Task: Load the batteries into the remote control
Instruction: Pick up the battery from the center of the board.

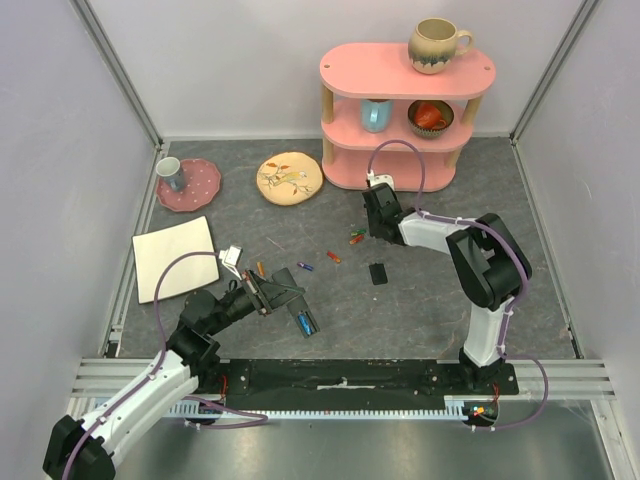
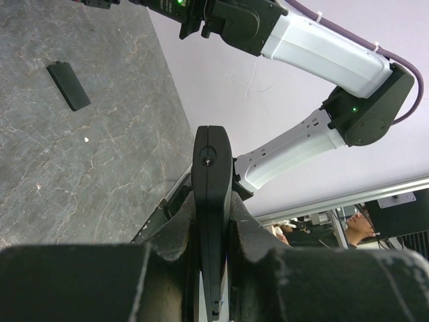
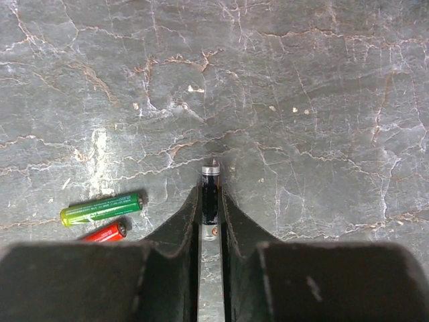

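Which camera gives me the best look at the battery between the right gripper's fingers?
Right wrist: the dark battery sits centred between the fingers of the right gripper. Top external hides it beneath the gripper; left wrist doesn't show it.

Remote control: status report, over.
Left gripper shut on remote control. Right gripper shut on black battery. Green battery, red battery loose nearby.

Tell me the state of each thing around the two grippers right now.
Left gripper: shut on remote.
Remote: clamped.
Right gripper: shut on black battery.
Black battery: gripped.
Green battery: loose on table.
Red battery: loose on table.
Small black piece: flat on table.
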`<state>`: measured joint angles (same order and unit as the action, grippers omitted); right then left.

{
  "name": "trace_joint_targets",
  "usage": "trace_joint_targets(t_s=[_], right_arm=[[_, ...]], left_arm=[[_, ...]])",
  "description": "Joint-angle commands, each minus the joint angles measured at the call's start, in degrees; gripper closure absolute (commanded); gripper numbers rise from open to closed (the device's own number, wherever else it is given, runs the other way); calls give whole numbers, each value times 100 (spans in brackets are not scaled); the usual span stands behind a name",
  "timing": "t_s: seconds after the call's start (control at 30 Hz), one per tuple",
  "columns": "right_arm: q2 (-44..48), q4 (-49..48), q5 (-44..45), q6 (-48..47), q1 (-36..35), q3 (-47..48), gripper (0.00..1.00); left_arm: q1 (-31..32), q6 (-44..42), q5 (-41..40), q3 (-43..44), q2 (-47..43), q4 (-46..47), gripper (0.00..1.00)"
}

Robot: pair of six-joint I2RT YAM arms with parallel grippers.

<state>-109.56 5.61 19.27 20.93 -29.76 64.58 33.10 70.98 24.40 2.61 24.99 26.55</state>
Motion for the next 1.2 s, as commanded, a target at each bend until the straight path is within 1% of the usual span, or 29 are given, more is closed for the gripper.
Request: trace_joint_targets(t_s=[0.0, 0.1, 0.17, 0.23, 0.3, 0.33, 0.37, 0.4, 0.43, 0.5, 0.53, 0.57, 0.63, 0.7, 0.73, 0.77, 0.83, 0.93, 1.03, 1.1, 1.13, 1.17], right_arm=[[153, 257, -283, 174, 40, -507, 84], [601, 178, -441, 315, 23, -814, 90], [996, 186, -572, 333, -3, -981, 99], [1347, 274, -800, 237, -30, -1043, 100], [1533, 336, -1168, -166, -152, -1061, 100], [1682, 501, -1119, -342, -249, -1044, 100], [1744, 599, -988, -692, -502, -991, 100], [1806, 660, -708, -878, -644, -973, 100], [1902, 722, -531, -1019, -950, -982, 100], [1964, 723, -310, -1406, -1224, -982, 100], [1973, 644, -353, -1599, -1434, -1043, 100], [1991, 556, -353, -1827, -1532, -1104, 100], [2017, 205, -624, -2196, -1681, -1384, 100], [2000, -24, -880, -2636, -1709, -1518, 100], [1982, -33, -628, -2629, -1700, -1509, 100], [1965, 2, -582, -2612, -1700, -1466, 100], [1912, 81, -704, -2926, -1700, -1413, 100], [1842, -156, -565, -3260, -1691, -1448, 100], [1640, -139, -390, -3263, -1691, -1264, 100], [1455, 45, -275, -3043, -1691, -1036, 100], [1411, 72, -205, -2703, -1691, -991, 100], [1315, 116, -143, -2560, -1691, -947, 100]], left_arm=[[-32, -93, 205, -156, -47, 378, 98], [-32, -93, 231, -147, -65, 386, 98], [-32, -93, 258, -138, -56, 386, 98], [-32, -111, 293, -121, -30, 386, 98], [-32, -146, 302, -103, -21, 378, 98], [-32, -146, 302, -103, -21, 369, 98], [-32, -146, 293, -103, -21, 369, 98], [-32, -146, 293, -103, -21, 369, 98], [-32, -146, 293, -103, -30, 369, 98], [-32, -146, 293, -94, -38, 360, 98], [-32, -146, 284, -103, -65, 351, 98], [-32, -146, 302, -94, -91, 334, 98], [-32, -146, 311, -85, -144, 273, 98], [-23, -163, 302, -77, -188, 246, 98], [-32, -155, 311, -77, -223, 202, 98], [-32, -155, 302, -77, -284, 185, 98], [-32, -155, 293, -85, -363, 123, 98], [-32, -155, 258, -103, -495, 35, 98], [-32, -163, 249, -103, -566, -53, 98], [-32, -163, 232, -103, -601, -88, 98], [-32, -172, 232, -103, -592, -106, 98], [-32, -172, 223, -112, -601, -106, 98]])
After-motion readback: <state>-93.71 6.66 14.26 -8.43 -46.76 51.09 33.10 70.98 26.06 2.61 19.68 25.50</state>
